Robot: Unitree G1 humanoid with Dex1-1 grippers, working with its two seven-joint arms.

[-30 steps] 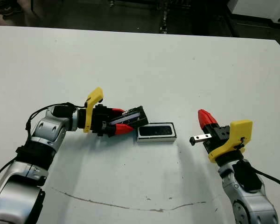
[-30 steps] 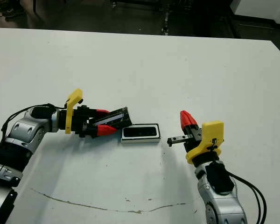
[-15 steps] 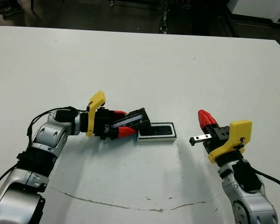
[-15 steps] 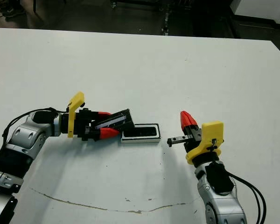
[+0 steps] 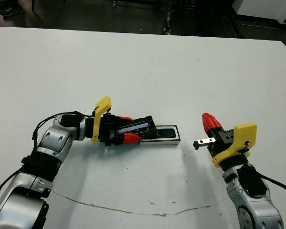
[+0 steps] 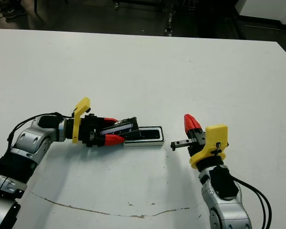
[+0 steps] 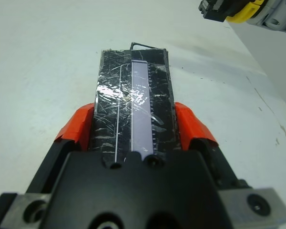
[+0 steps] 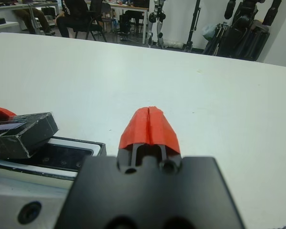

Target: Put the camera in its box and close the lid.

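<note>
The box [image 5: 177,141], a small tray with a pale rim, lies at the table's middle. Inside it lies the camera [image 5: 167,133], a dark bar. My left gripper [image 5: 129,129] is shut on the lid [image 5: 142,125], a black cover with a bluish-grey strip [image 7: 142,95]. The lid is tilted, and its far end hangs over the box's left end. In the left wrist view only a corner of the box rim [image 7: 144,45] shows past the lid. My right gripper [image 5: 209,121] is shut and empty, raised to the right of the box. The right wrist view shows its fingertips [image 8: 139,125] pressed together near the box [image 8: 93,147].
A thin dark scuff line [image 5: 133,207] runs across the table near its front edge. Beyond the far edge is dark floor with stands. People sit on chairs [image 8: 81,14] far behind the table.
My left gripper has carried the lid to the right, from beside the box to over its left end, and the lid lies flatter. The right arm has not moved.
</note>
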